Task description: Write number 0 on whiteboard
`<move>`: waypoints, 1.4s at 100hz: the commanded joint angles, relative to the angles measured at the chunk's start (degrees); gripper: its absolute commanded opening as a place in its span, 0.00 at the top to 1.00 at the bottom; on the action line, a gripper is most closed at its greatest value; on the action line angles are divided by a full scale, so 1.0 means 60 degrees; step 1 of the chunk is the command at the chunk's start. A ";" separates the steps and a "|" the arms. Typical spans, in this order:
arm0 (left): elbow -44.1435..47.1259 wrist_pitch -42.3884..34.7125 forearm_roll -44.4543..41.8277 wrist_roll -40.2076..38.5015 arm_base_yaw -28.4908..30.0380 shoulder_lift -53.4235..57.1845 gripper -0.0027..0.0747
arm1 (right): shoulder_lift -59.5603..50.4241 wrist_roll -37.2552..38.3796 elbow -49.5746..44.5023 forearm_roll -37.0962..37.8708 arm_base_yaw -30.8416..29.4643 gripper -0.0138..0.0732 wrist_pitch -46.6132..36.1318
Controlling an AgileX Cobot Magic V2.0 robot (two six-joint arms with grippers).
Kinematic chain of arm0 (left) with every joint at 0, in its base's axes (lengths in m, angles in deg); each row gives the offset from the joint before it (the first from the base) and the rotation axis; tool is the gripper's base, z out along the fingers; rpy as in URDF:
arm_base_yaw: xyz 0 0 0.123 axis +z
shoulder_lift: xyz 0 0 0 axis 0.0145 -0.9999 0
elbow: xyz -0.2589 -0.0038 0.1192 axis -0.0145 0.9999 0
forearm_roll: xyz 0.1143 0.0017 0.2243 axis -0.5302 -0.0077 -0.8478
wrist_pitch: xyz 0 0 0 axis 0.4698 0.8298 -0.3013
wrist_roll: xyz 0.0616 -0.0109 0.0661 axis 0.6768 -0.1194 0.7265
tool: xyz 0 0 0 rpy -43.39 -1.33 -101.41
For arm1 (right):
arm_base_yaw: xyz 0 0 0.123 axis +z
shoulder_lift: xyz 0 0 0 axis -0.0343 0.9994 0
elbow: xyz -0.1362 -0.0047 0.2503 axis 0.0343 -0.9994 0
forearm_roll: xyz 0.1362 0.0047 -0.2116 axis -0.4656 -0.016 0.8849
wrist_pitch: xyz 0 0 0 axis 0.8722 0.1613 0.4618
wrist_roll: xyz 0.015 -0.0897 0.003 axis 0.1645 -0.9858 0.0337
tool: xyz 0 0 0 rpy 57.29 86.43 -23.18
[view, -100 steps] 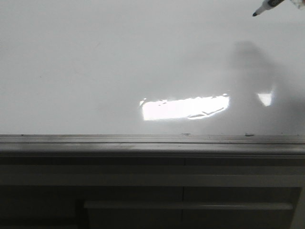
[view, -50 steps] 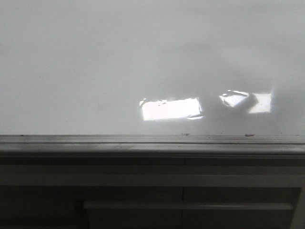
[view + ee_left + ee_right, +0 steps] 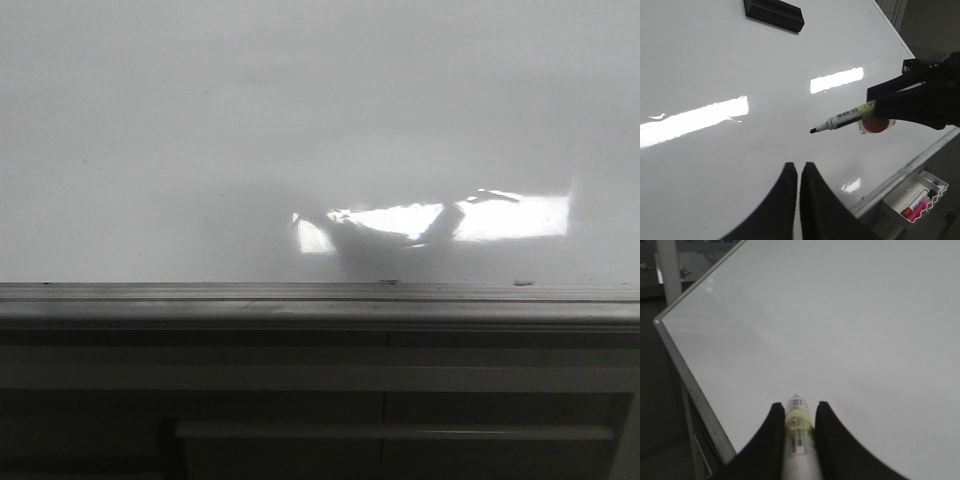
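The whiteboard (image 3: 200, 130) is glossy white and bare, with bright reflections near its grey rail (image 3: 320, 300); the number 0 is out of view. Neither gripper shows in the front view, only a dark shadow over the reflections. In the left wrist view my left gripper (image 3: 799, 166) hangs over the board (image 3: 715, 65), shut and empty. Beyond it my right gripper (image 3: 874, 102) is shut on a white marker (image 3: 840, 119) with a yellow-green band, its black tip slanting down toward the board. In the right wrist view the marker (image 3: 797, 425) sits clamped in the right gripper (image 3: 799, 407) above the board (image 3: 840, 315).
A black block (image 3: 774, 12) lies on the board away from both grippers. A round red thing (image 3: 874, 125) shows just under the right gripper. A white tray (image 3: 915, 202) with coloured markers hangs below the board's railed edge (image 3: 900, 175).
The marker tip seen at the front view's upper right a second ago has left that view. The shadow on the board has slid left across the bright reflections.
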 commanded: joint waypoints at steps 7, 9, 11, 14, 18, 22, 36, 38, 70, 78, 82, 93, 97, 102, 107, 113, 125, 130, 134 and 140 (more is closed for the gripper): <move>-0.0255 -0.0702 0.0175 -0.0074 -0.0087 -0.0047 0.99 | -0.0072 -0.0096 0.0338 0.0158 0.0011 0.93 0.0830; -0.0255 -0.0702 0.0175 -0.0074 -0.0087 -0.0047 0.99 | -0.0072 -0.0096 0.0315 0.0158 0.0011 0.93 0.0830; -0.0255 -0.0702 0.0175 -0.0074 -0.0087 -0.0047 0.99 | -0.0072 -0.0096 0.0315 0.0158 0.0011 0.93 0.0830; -0.0255 -0.0702 0.0175 -0.0074 -0.0087 -0.0047 0.99 | -0.0097 -0.0096 0.0298 0.0158 0.0011 0.93 0.0810; -0.0255 -0.0702 0.0175 -0.0074 -0.0087 -0.0047 0.99 | -0.0098 -0.0096 0.0298 0.0158 0.0011 0.93 0.0809; -0.0255 -0.0702 0.0175 -0.0074 -0.0087 -0.0047 0.99 | -0.0098 -0.0114 0.0298 0.0158 0.0011 0.93 0.0855; -0.0255 -0.0702 0.0175 -0.0074 -0.0087 -0.0047 0.99 | -0.0112 0.0089 0.0298 0.1532 0.0011 0.93 0.0974; -0.0255 -0.0702 0.0175 -0.0074 -0.0087 -0.0047 0.99 | -0.0130 0.0419 0.0298 0.2111 0.0011 0.93 0.1013; -0.0255 -0.0702 0.0190 -0.0074 -0.0087 -0.0047 0.99 | -0.0118 0.9126 0.0332 1.1175 -0.0009 0.93 0.1665; -0.0255 -0.0702 0.0190 -0.0074 -0.0087 -0.0047 0.99 | -0.0175 1.1056 0.0332 1.3220 -0.0009 0.93 0.1566; -0.0255 -0.0702 0.0190 -0.0074 -0.0087 -0.0047 0.99 | -0.0276 1.2183 0.0332 1.4279 -0.0009 0.93 0.1416; -0.0255 -0.0702 0.0190 -0.0074 -0.0087 -0.0047 0.99 | -0.0511 1.4705 0.0332 1.6538 -0.0009 0.93 0.0794; -0.0255 -0.0702 0.0190 -0.0074 -0.0087 -0.0047 0.99 | -0.0589 1.5170 0.0332 1.6928 -0.0009 0.93 0.0530; -0.0255 -0.0702 0.0190 -0.0074 -0.0087 -0.0047 0.99 | -0.0607 1.5305 0.0332 1.6929 -0.0009 0.93 0.0329; -0.0255 -0.0702 0.0190 -0.0074 -0.0087 -0.0047 0.99 | -0.0624 1.5305 0.0332 1.6872 -0.0009 0.93 0.0281; -0.0255 -0.0702 0.0190 -0.0074 -0.0087 -0.0047 0.99 | -0.0671 1.5305 0.0332 1.6872 -0.0009 0.93 0.0320; -0.0255 -0.0702 0.0190 -0.0074 -0.0087 -0.0047 0.99 | -0.0763 1.5305 0.0332 1.6889 -0.0025 0.89 0.0418; -0.0255 -0.0702 0.0212 -0.0074 -0.0087 -0.0047 0.99 | -0.0809 1.5305 0.0332 1.6889 -0.0146 0.89 0.0418; -0.0255 -0.0702 0.0212 -0.0074 -0.0087 -0.0047 0.99 | -0.0879 1.5305 0.0332 1.6889 -0.0251 0.89 0.0418; -0.0255 -0.0702 0.0212 -0.0074 -0.0087 -0.0047 0.99 | -0.0941 1.5305 0.0332 1.6854 -0.0499 0.89 0.0418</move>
